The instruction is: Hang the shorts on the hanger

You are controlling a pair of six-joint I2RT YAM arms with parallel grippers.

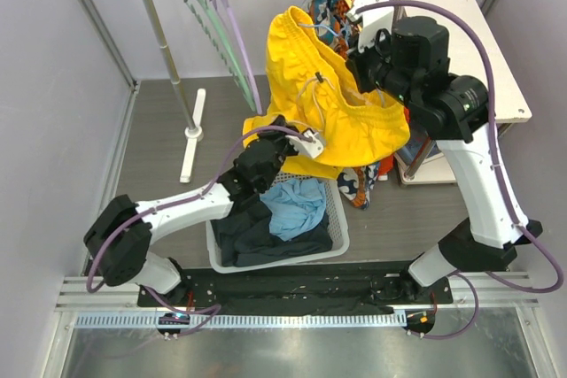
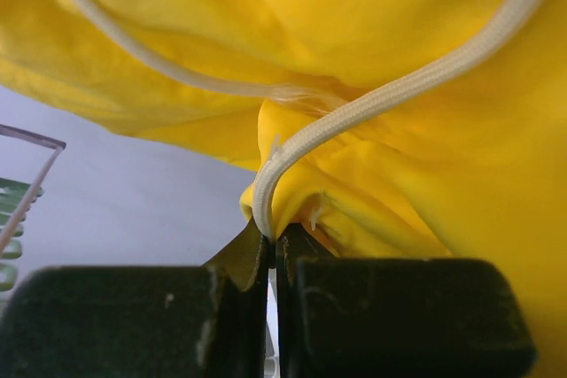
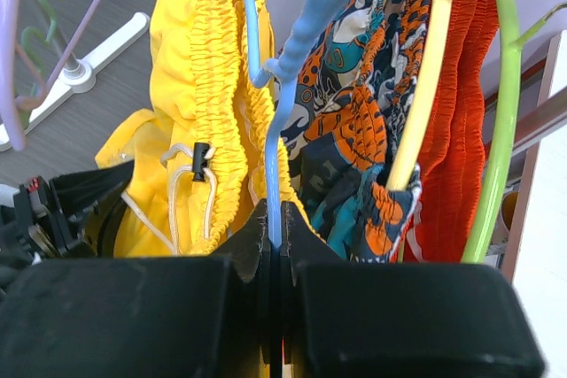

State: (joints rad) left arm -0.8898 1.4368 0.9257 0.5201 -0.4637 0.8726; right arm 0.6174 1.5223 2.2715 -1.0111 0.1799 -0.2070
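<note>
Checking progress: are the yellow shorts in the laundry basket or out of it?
Out. The shorts hang bunched, held clear of the basket, pinched by the left hand; the right hand grips the hanger.

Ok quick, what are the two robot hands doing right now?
Left gripper: closed, pinching the shorts.
Right gripper: closed on the hanger.

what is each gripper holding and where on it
The left gripper pinches a fold of the bright yellow fabric shorts beside the white drawstring; right gripper clamps the thin light-blue hanger below its hook.
</note>
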